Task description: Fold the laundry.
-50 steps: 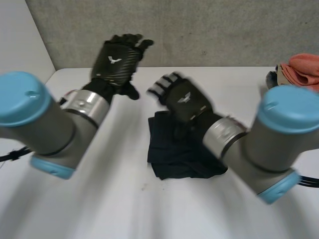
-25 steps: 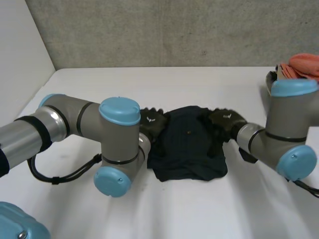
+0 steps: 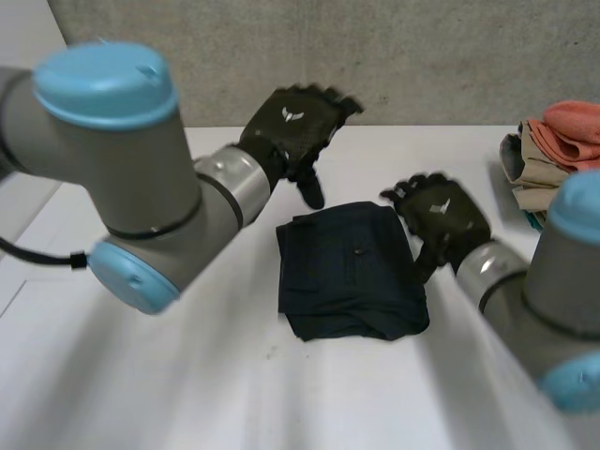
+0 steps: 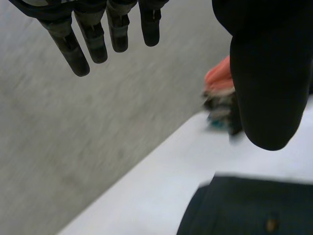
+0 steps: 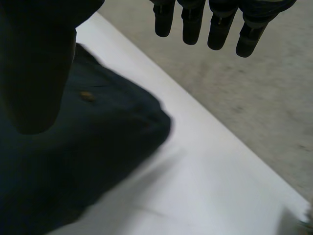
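A dark navy garment (image 3: 347,270) lies folded into a compact rectangle on the white table (image 3: 281,394), with a small button on its top face. My left hand (image 3: 295,127) hovers above the table behind the garment's far left corner, fingers straight and empty. My right hand (image 3: 439,216) is raised at the garment's right edge, also with straight fingers and holding nothing. In the left wrist view the fingers (image 4: 93,39) show against the grey wall, with the garment (image 4: 249,208) at the lower right. The right wrist view has the fingers (image 5: 220,24) against the grey wall and only the thumb over the garment (image 5: 83,147).
A stack of folded cloth, orange on top over beige, (image 3: 558,150) sits at the table's far right edge, and is seen again as the stack (image 4: 220,105) in the left wrist view. A grey wall (image 3: 375,56) runs behind the table.
Half a second ago both hands lay low at the garment's left and right sides. Both have since lifted off it, the left one moving back toward the wall. The garment stays folded.
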Tool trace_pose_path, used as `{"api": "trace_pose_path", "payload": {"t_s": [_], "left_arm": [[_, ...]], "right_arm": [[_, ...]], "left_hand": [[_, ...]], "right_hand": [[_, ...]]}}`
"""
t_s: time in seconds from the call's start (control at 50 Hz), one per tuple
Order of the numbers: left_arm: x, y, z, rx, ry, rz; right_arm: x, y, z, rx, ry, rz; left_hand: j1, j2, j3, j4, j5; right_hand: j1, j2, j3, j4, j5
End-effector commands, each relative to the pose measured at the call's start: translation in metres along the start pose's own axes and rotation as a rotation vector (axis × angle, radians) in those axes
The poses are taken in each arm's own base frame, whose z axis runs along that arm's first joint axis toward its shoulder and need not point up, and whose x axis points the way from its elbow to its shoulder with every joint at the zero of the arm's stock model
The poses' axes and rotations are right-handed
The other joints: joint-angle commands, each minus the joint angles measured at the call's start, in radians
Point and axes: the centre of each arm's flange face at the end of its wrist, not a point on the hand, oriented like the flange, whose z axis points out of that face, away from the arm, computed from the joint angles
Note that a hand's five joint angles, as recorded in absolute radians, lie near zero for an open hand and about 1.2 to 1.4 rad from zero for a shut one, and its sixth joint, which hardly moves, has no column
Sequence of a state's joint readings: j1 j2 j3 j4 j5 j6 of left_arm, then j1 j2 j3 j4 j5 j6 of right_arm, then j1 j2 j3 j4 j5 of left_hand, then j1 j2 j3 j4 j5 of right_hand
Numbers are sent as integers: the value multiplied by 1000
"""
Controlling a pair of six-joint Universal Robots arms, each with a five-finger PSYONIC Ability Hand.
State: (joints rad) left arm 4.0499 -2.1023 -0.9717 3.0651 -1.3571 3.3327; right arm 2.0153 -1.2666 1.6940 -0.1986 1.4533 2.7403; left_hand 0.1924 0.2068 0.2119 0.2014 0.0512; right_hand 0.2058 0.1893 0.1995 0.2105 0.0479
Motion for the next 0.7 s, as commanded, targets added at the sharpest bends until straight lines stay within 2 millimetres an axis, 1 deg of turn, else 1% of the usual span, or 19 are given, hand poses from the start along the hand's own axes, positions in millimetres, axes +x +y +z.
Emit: {"api": "trace_pose_path", "payload": {"t_s": [0.02,0.1,0.16,0.22,0.24,0.26,0.3,0.32,0.36,0.38,0.4,0.46,0.48,0.52,0.54,0.6,0.62,0.68,0.7], "left_arm": [[13,-17,-9,19,255,-20],[19,-15,-14,-15,325,-41],[24,-14,-16,-20,353,-45],[23,-12,-16,-26,351,-49],[23,-12,-17,-26,351,-49],[23,-11,-17,-28,351,-50],[25,-11,-17,-28,353,-51],[25,-11,-17,-28,354,-53],[25,-11,-17,-28,353,-53],[25,-11,-17,-29,353,-53],[25,-10,-17,-31,353,-54],[25,-10,-17,-31,350,-54],[25,-10,-17,-31,350,-54],[25,-10,-17,-31,350,-54],[24,-11,-17,-30,348,-53],[24,-11,-17,-31,345,-53],[24,-11,-17,-29,345,-51],[22,-18,-20,-14,341,-43],[21,-21,-21,-6,338,-39]], "right_arm": [[-49,28,-23,5,-97,-25],[-59,49,-12,-2,-98,-27],[-64,58,0,14,-93,-32],[-66,61,9,35,-84,-38],[-67,65,16,49,-74,-50],[-67,66,19,53,-70,-56],[-66,68,26,69,-52,-67],[-63,68,33,87,-27,-76],[-60,64,39,116,0,-83],[-58,62,42,133,14,-83],[-55,55,48,171,37,-85],[-52,47,57,225,52,-86],[-50,44,64,241,58,-81],[-49,42,70,249,62,-82],[-49,38,75,262,61,-87],[-44,28,81,285,65,-81],[-36,17,87,317,77,-80],[-12,-1,97,373,137,-84],[12,-18,103,418,193,-87]], "left_hand": [[33,18,13,24,0],[30,16,10,21,-3],[33,18,13,24,0],[30,16,10,21,-3],[30,16,10,21,-3],[30,16,10,21,-3],[27,13,7,18,-6],[27,13,7,18,-6],[27,13,7,18,-6],[27,13,7,18,-6],[30,16,10,21,-3],[30,16,10,21,-3],[30,16,10,21,-3],[30,16,10,21,-3],[27,13,8,18,-6],[30,16,10,21,-3],[30,16,10,21,-3],[30,16,10,21,-3],[30,16,10,21,-3]], "right_hand": [[-31,-15,-25,-36,-48],[-31,-15,-25,-36,-48],[-31,-15,-25,-36,-48],[-31,-15,-25,-36,-48],[-31,-15,-25,-36,-48],[-31,-15,-25,-36,-48],[-31,-15,-25,-36,-48],[-22,-5,-15,-27,-38],[166,182,172,161,149],[298,314,304,293,281],[520,536,526,515,503],[771,787,777,766,754],[1186,1203,1193,1182,1170],[1190,1207,1197,1186,1174],[1190,1207,1197,1186,1174],[1190,1207,1197,1186,1174],[1190,1207,1197,1186,1174],[1190,1207,1197,1186,1174],[1190,1207,1197,1186,1174]]}}
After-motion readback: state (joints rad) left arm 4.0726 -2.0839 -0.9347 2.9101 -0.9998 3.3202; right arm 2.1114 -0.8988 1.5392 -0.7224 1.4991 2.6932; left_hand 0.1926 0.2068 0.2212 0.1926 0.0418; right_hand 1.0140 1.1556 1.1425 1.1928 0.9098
